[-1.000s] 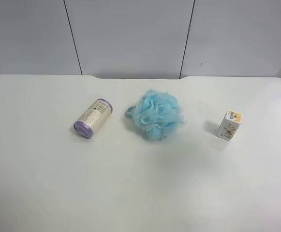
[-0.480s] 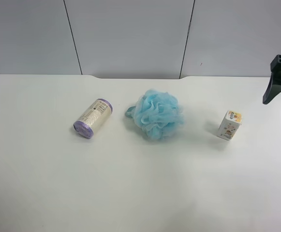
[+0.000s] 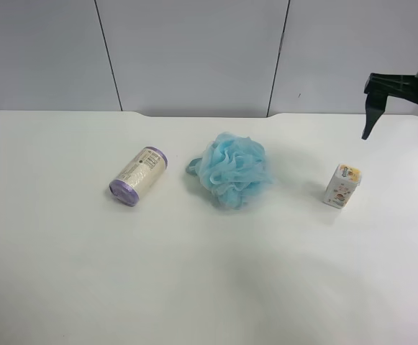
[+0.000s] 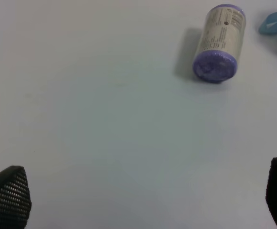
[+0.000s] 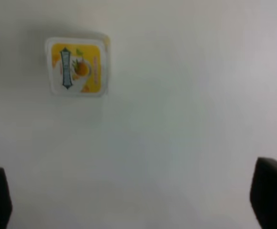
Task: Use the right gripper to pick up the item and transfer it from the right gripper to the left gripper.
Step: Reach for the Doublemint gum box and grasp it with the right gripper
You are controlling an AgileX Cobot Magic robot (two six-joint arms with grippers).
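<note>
The white table (image 3: 209, 287) carries three objects in a row, well apart from one another. The largest is the fluffy blue mesh pouf (image 3: 234, 170), at centre. The cream roll with purple ends (image 3: 138, 176) lies on its side towards the exterior high view's left.

The smallest is the item (image 3: 342, 185), a small white printed box. It stands on end towards the exterior high view's right, with its long axis vertical and its yellow-orange face up.

The right gripper (image 5: 133, 195) hangs in the air above the table, clear of the box, touching nothing. In the right wrist view the box sits ahead of the fingers and offset towards one of them, not between them. The closing line therefore needs to shift sideways and forward before any descent. Judged from both wrist views, the right arm is much the nearer one.

The right gripper's jaws are spread wide and hold nothing. The left gripper (image 4: 138, 195) is likewise spread wide and empty, over bare table near the roll.
</note>
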